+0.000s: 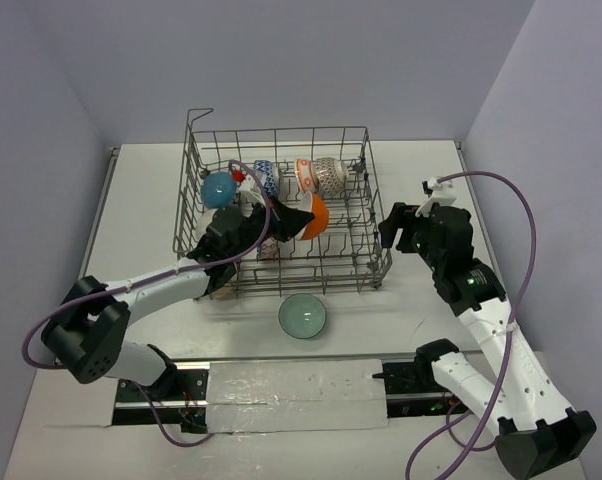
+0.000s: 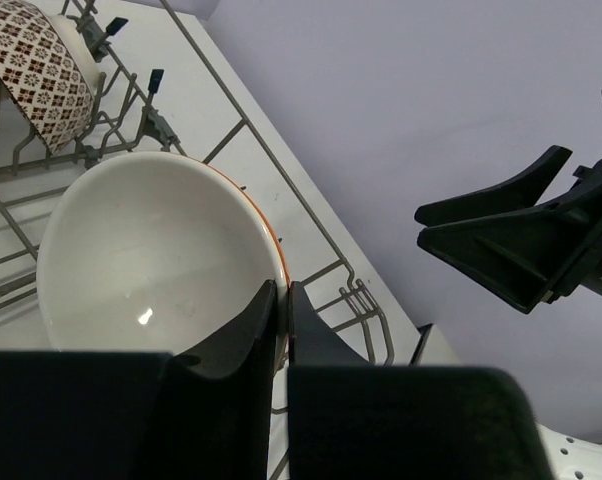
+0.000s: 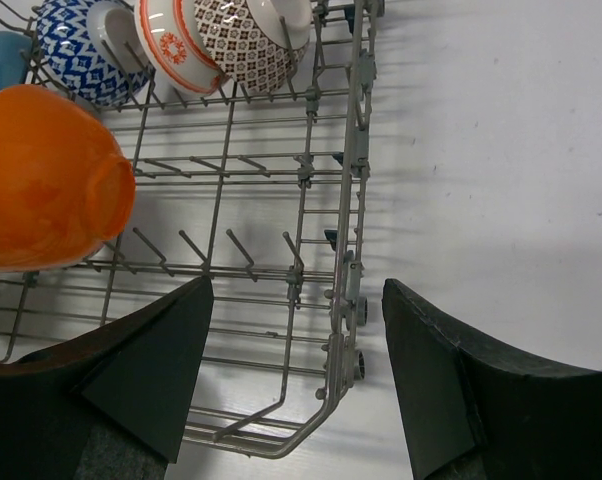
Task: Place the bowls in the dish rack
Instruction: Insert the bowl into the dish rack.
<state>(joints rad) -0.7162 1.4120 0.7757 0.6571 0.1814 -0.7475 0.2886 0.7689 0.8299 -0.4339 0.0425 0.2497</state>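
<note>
Left fingers (image 2: 243, 345) pinch orange bowl (image 2: 151, 250) inside dish rack (image 1: 301, 282).

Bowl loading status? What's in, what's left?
Done: four bowls sit in the dish rack's back row: plain blue bowl, blue-patterned bowl, red-patterned bowl, brown-patterned bowl. In hand: the left gripper pinches the orange bowl's rim over the rack, not yet released. Left: the pale green bowl on the table in front. The right gripper is open, empty.

Standing on edge in far row of grey wire dish rack (image 1: 331, 272), four bowls (image 1: 268, 178); tilting mid-rack, orange bowl (image 1: 318, 217); sitting upright just outside near wall, pale-green bowl (image 1: 302, 316).
</note>
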